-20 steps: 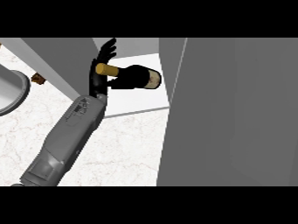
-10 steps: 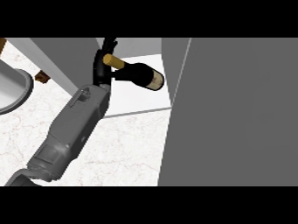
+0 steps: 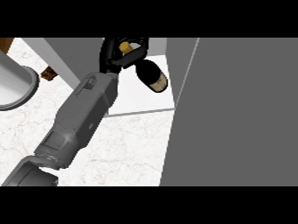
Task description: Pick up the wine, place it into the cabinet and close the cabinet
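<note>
1. Steeper than a second ago, the left forearm (image 3: 80,113) has pushed farther into the cabinet, and the wine (image 3: 152,76), which lay across with its neck pointing left, now hangs with its base toward the near right.
2. Largest in view, the open cabinet door (image 3: 241,113) fills the whole right side, edge-on to the opening.
3. Marbled counter (image 3: 132,148) spreads across the near left, under the arm.
4. A white cylinder (image 3: 6,81) sits at the far left, well apart from the work.
5. The pale cabinet shelf (image 3: 135,98) shows between the forearm and the door; the bottle's body hangs over it, and I cannot tell whether it touches.
6. Smallest, the left hand (image 3: 112,57) is clasped round the bottle's gold-capped neck at the far edge of view. The right hand does not show.
7. My reading: placing is in hand. Next, the base must settle on the shelf before the fingers let go; then the arm must back out clear of the door so it can be swung closed.
</note>
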Robot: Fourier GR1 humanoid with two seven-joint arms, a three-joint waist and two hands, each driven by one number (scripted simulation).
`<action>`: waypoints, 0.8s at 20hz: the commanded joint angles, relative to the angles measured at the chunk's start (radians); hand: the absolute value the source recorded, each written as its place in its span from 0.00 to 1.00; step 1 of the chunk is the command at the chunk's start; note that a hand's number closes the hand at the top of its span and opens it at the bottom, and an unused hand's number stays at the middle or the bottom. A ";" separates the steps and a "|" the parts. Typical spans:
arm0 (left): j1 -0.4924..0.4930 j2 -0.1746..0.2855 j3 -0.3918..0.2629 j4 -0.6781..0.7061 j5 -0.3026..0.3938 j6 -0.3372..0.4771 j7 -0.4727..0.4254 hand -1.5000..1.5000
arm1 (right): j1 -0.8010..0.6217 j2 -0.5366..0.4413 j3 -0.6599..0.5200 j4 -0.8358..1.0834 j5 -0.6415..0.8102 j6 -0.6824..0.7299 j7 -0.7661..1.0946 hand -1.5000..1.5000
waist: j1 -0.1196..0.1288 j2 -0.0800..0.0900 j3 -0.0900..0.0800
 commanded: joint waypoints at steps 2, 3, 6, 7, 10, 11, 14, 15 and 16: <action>-0.044 -0.020 0.030 0.050 0.022 -0.094 -0.048 0.00 | 0.085 -0.049 -0.021 -0.182 -0.047 0.007 0.046 0.00 | 0.029 -0.010 0.002; -0.062 -0.045 0.008 0.067 0.030 -0.068 -0.038 0.00 | 0.056 -0.048 -0.060 -0.200 -0.073 0.002 0.092 0.00 | 0.025 -0.008 0.001; -0.092 -0.046 0.009 0.077 0.036 -0.062 -0.015 0.00 | 0.098 -0.017 0.032 -0.171 0.019 -0.024 0.047 0.00 | 0.041 -0.019 0.002; -0.073 -0.042 0.029 0.074 0.028 -0.097 -0.033 0.00 | 0.130 -0.079 -0.068 -0.253 -0.070 -0.002 0.077 0.00 | 0.041 -0.018 0.002; -0.039 -0.046 0.018 0.077 0.041 -0.097 -0.056 0.00 | 0.197 -0.091 -0.010 -0.263 -0.008 -0.001 0.041 0.00 | 0.040 -0.026 0.002; -0.052 -0.047 -0.007 0.069 0.071 -0.111 -0.047 0.00 | 0.124 -0.039 -0.037 -0.167 -0.049 -0.002 0.034 0.00 | 0.059 -0.021 0.002; -0.061 -0.047 -0.039 0.020 0.093 -0.096 0.010 0.00 | 0.127 -0.053 -0.063 -0.213 -0.040 -0.019 0.080 0.00 | 0.072 -0.028 0.002; -0.009 -0.047 -0.040 0.002 0.091 -0.118 -0.021 0.00 | 0.166 -0.066 -0.036 -0.245 0.001 -0.028 0.065 0.00 | 0.075 -0.033 0.001; 0.022 -0.047 -0.077 -0.005 0.110 -0.147 -0.031 0.00 | 0.161 -0.063 -0.058 -0.208 -0.041 -0.014 0.052 0.00 | 0.072 -0.030 0.002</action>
